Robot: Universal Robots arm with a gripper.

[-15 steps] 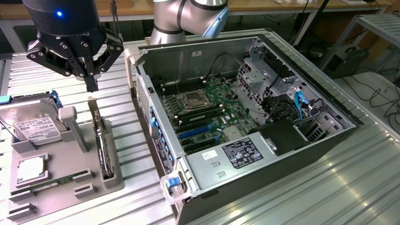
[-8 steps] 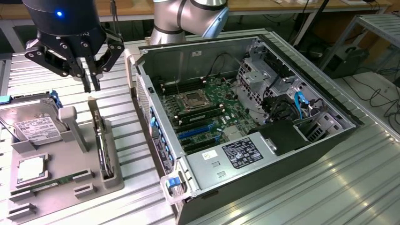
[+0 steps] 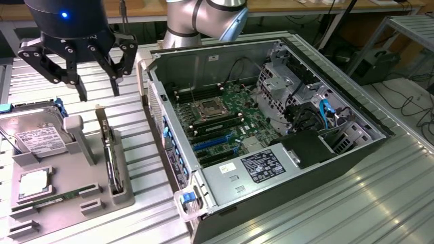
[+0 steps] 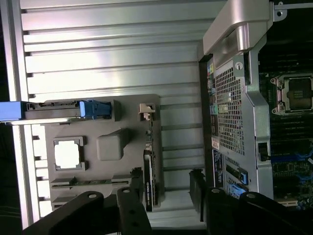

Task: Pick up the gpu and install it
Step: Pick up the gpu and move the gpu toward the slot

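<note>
The gpu (image 3: 109, 152) is a thin dark card standing on its edge in a slot of the grey holder tray (image 3: 68, 203), at the exterior view's left. My gripper (image 3: 98, 90) hangs above the far end of that tray, higher than the card, open, with nothing between its black fingers (image 3: 82, 94). In the wrist view the gpu (image 4: 149, 181) shows edge-on below my gripper (image 4: 166, 181), close to one finger. The open computer case (image 3: 271, 127) lies beside the tray with its motherboard (image 3: 224, 122) and blue slots exposed.
A silver hard drive (image 3: 37, 134) with a white label stands in the tray. A processor (image 3: 34, 183) and a narrow memory stick (image 3: 58, 197) lie near the tray's front. The case wall (image 3: 162, 132) rises right beside the tray. Everything rests on a ribbed metal table (image 3: 352, 203).
</note>
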